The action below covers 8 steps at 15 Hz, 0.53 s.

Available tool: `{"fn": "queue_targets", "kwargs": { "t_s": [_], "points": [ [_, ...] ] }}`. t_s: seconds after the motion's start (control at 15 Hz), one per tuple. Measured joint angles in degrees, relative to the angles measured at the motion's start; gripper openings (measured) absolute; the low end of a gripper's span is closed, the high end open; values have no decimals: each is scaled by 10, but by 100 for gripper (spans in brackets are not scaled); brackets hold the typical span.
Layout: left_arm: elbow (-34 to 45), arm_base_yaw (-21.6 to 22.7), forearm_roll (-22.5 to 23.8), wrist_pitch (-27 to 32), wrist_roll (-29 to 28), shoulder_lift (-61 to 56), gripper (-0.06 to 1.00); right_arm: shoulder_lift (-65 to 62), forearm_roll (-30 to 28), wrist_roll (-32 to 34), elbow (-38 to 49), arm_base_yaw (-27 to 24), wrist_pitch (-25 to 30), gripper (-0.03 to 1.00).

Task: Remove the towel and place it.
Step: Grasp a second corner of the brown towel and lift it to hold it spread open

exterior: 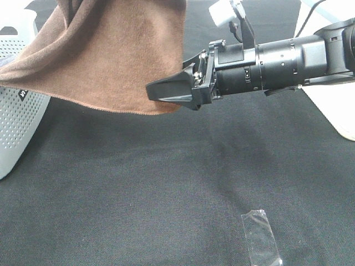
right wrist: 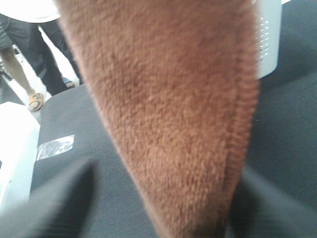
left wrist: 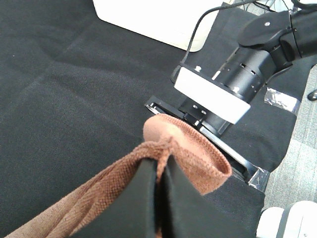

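The high camera looked steeply down on the black table covering from near, and my right gripper entered its picture from the right. My left wrist camera looked along my left gripper toward my right arm, also from close. My right wrist camera stood so close to the towel that the cloth was blurred and filled most of the picture. All three views shared the towel; the high and right wrist views shared also the clear tape.

No readable text, small dark label on white basket, too blurred to read
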Motion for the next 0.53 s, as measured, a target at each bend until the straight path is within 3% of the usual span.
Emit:
{"fn": "queue_targets", "kwargs": {
  "t_s": [0.33,0.4,0.53],
  "points": [
    [0,0,0,0,-5,0,0,-4,-39,53,0,0,1,6],
    [0,0,0,0,-5,0,0,-10,-54,70,0,0,1,0],
    [0,0,0,0,-7,0,0,-35,-87,104,0,0,1,0]
  ]
}}
